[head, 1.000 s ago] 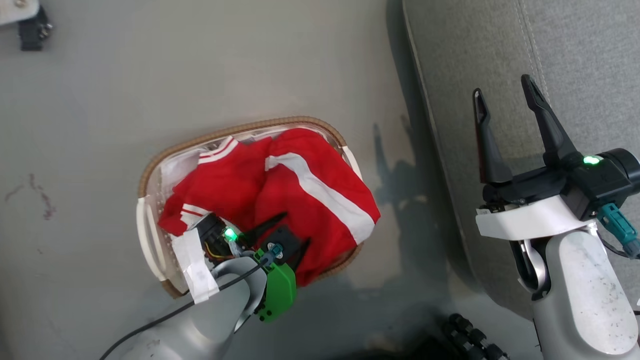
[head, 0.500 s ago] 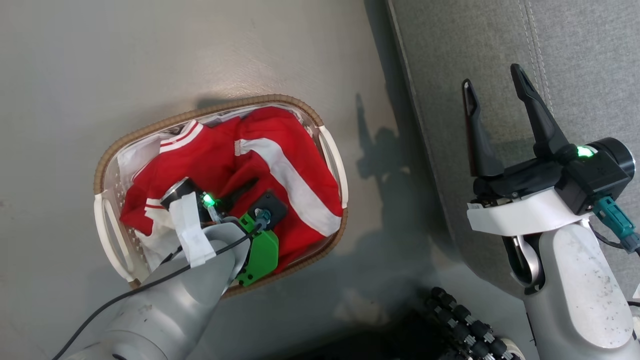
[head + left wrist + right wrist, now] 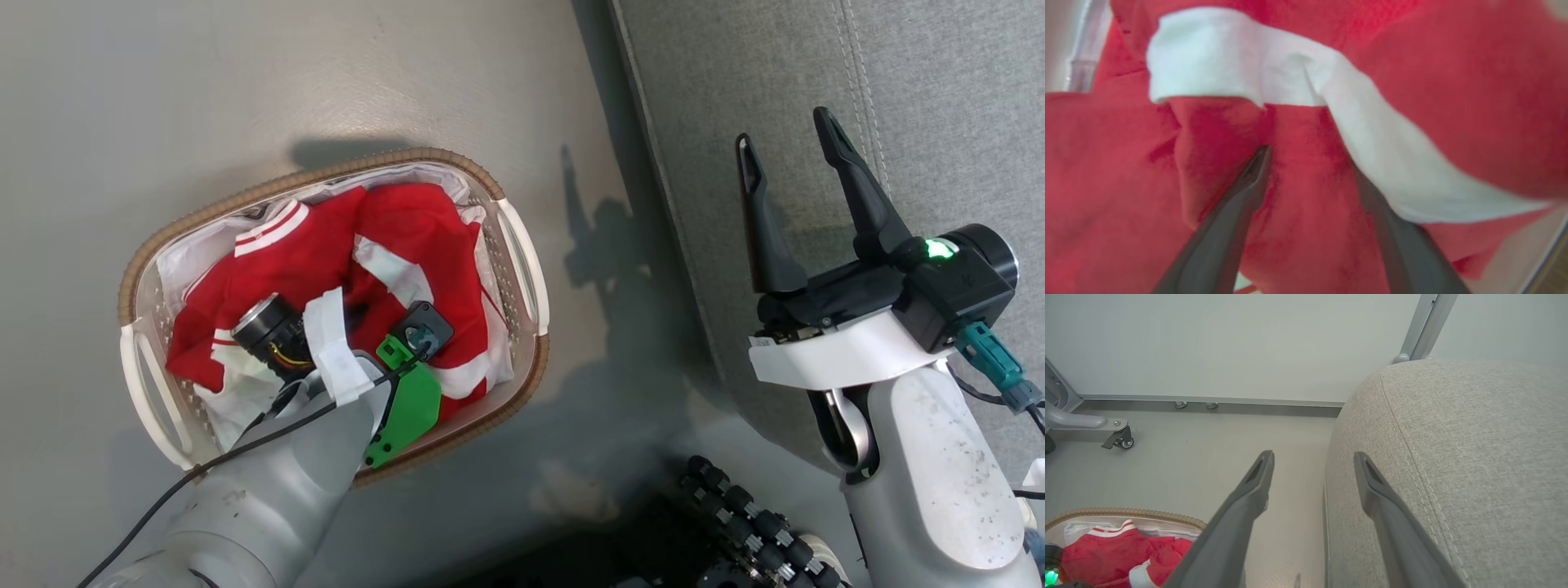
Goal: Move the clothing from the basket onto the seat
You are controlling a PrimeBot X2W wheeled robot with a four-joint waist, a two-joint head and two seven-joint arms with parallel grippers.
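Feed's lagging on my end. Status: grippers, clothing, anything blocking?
Left gripper open, fingers sunk in clothing inside basket, not clamped. Right gripper open, empty, above seat. Nothing blocking seen.

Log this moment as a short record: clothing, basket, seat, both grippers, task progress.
clothing: red with white stripes, bunched inside the basket
basket: on the floor, to the left of the seat
seat: grey fabric cushion with stitched seams
left gripper: down in the basket, jaws open, fingers either side of a red fold
right gripper: above the seat's edge, jaws open, holding nothing
progress: clothing not yet lifted out
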